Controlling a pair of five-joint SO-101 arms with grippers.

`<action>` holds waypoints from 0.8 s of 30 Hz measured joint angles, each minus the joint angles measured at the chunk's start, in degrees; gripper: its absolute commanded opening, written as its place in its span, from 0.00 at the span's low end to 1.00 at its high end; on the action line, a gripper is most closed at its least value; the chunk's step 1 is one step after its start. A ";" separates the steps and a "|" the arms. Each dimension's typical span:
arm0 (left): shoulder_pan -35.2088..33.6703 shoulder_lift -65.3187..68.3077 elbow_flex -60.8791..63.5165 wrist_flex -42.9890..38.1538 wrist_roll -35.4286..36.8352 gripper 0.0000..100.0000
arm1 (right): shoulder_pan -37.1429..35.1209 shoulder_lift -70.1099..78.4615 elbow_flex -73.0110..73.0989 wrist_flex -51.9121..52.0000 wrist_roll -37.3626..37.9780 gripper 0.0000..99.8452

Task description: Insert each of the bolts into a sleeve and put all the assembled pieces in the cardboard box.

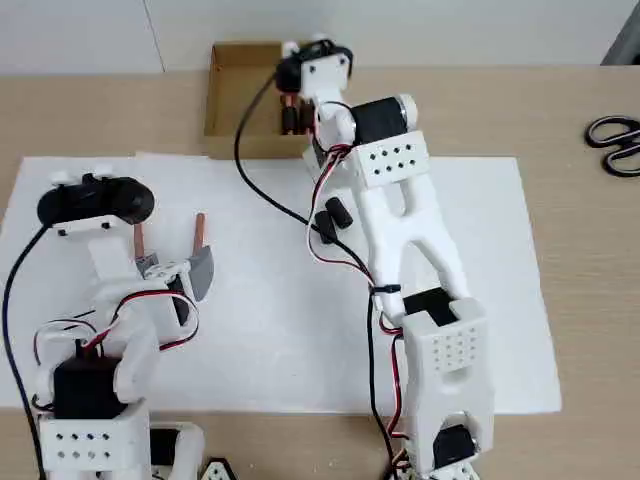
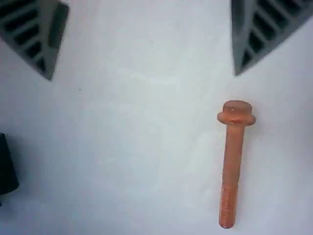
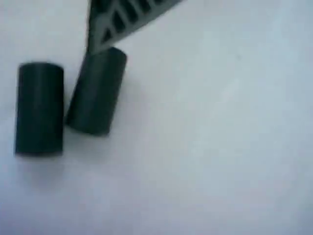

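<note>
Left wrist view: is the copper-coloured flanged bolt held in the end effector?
No, the copper-coloured flanged bolt lies flat on the white sheet, clear of both grey fingers.

You have the left gripper (image 1: 172, 268) spread open over the white sheet (image 1: 260, 340), with a left bolt (image 1: 138, 240) and a right bolt (image 1: 200, 231) by its fingertips. Two black sleeves (image 1: 335, 213) lie beside the right arm (image 1: 405, 225). The cardboard box (image 1: 228, 100) sits far, and scissors (image 1: 614, 142) lie far right.

Materials and finish
Bolt (image 2: 234, 161) showing as coppery metal, tip threaded; sleeves (image 3: 40, 108) looking matt black; sheet (image 1: 270, 330) lying smooth, papery.
</note>
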 measured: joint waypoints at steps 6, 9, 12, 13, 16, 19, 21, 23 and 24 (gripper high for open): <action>0.00 0.00 0.00 0.00 0.00 0.23 | -1.67 -0.09 1.32 0.00 0.00 0.19; 0.00 0.00 0.00 0.00 0.00 0.23 | -3.78 1.67 1.58 0.00 1.49 0.19; 0.00 0.00 0.00 0.00 0.00 0.23 | -5.63 5.01 1.67 0.00 4.66 0.19; 0.00 0.00 0.00 0.00 0.00 0.23 | -5.98 6.07 1.67 0.00 5.45 0.19; 0.00 0.00 0.00 0.00 0.00 0.23 | -6.15 8.35 1.67 -0.88 6.95 0.19; 0.00 0.00 0.00 0.00 0.00 0.23 | -6.07 10.02 1.67 -2.20 7.21 0.19; 0.00 0.00 0.00 0.00 0.00 0.23 | -6.07 10.73 1.67 -2.73 7.30 0.19; 0.00 0.00 0.00 0.00 0.00 0.23 | -6.15 11.25 1.67 -2.81 7.30 0.19; 0.00 0.00 0.00 0.00 0.00 0.23 | -6.15 11.78 1.67 -2.81 7.30 0.19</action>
